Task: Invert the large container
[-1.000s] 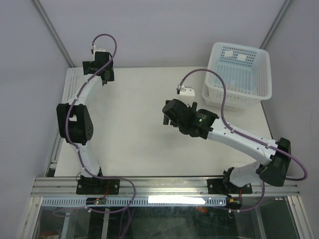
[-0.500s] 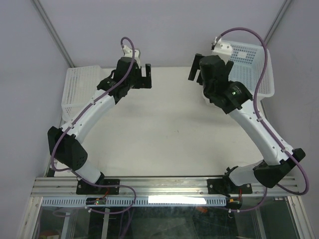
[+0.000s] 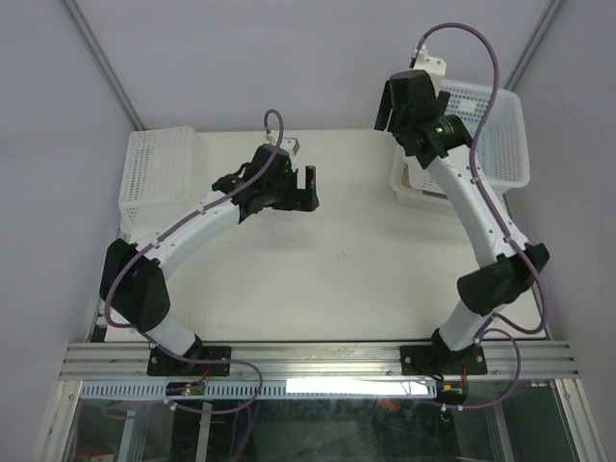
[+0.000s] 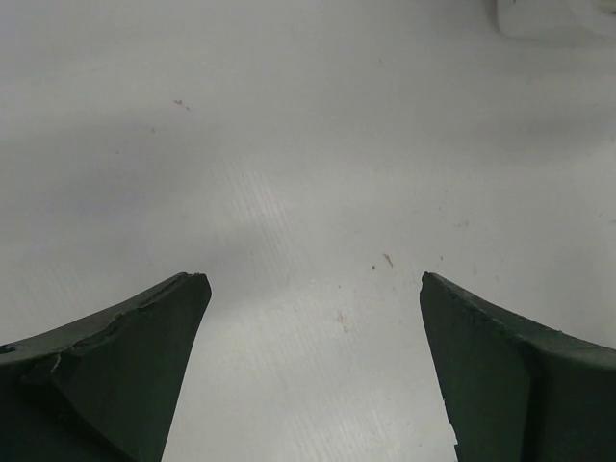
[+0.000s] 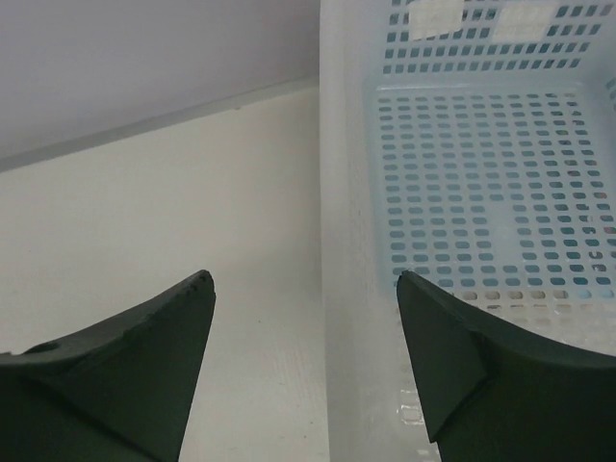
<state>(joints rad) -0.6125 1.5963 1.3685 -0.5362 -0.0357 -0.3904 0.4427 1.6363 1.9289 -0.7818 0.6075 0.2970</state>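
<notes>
The large container (image 3: 491, 130) is a wide translucent whitish tub with a perforated base. It stands open side up at the back right, resting on a smaller white tub (image 3: 416, 190). In the right wrist view its left wall (image 5: 351, 250) and grid base show. My right gripper (image 3: 389, 117) (image 5: 303, 284) is open and straddles that left wall, one finger over the table and one over the inside, touching nothing. My left gripper (image 3: 310, 188) (image 4: 316, 289) is open and empty above the bare table, left of the container.
A white mesh-sided basket (image 3: 159, 178) lies at the table's back left edge. A white tub corner (image 4: 558, 14) shows at the top right of the left wrist view. Grey walls close in behind and at both sides.
My left gripper has swung from the back towards the table's middle. My right gripper has moved back and right, up to the large container's left wall.
</notes>
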